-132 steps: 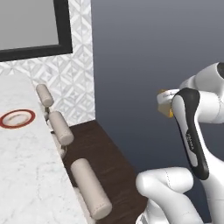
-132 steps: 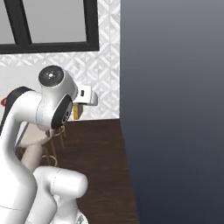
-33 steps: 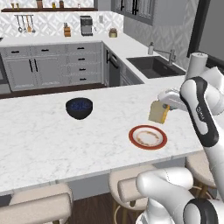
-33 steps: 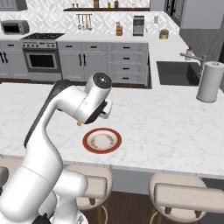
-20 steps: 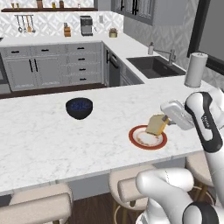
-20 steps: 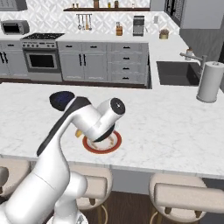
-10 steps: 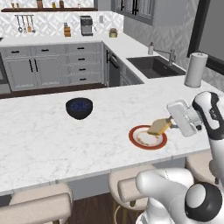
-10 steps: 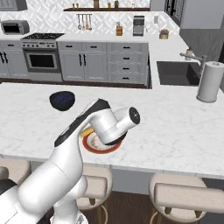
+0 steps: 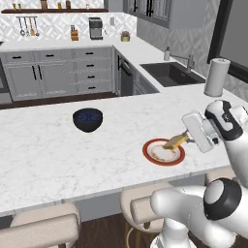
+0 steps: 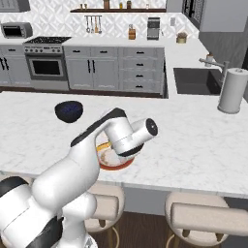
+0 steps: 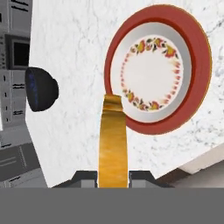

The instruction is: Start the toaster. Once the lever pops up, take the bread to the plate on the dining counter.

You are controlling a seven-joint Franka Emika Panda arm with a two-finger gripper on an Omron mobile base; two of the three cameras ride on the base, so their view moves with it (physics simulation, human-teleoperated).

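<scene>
out to the left of the gripper [image 9: 187,139], well apart from it, the dark bowl [image 9: 87,119] sits on the dining counter [image 9: 43,160]; you have no business over there, so keep your motion short and local. next along, the plate [image 9: 163,152] lies just ahead of and below the fingertips, red rim clear and its pale centre bare. the bread [image 9: 176,141] is clamped edge-on between the closed fingers, sticking out forward from them and tilted, with its far end hanging over the plate's near rim. in the hand view the slice [image 11: 113,142] runs straight out from between the two fingertips and reaches only the rim of the plate [image 11: 199,57], not the middle.

so the step, as i judge it, is the set-down, and the toaster part looks done with. carry the slice a little farther forward so it sits over the floral ring instead of the edge, then lower until the crust is touching or nearly touching the plate. flatten the wrist if you can, since a slice let go on its edge may tip outward and land on the marble. part the fingers only once it is low and centred, then lift straight back along the slice.
</scene>
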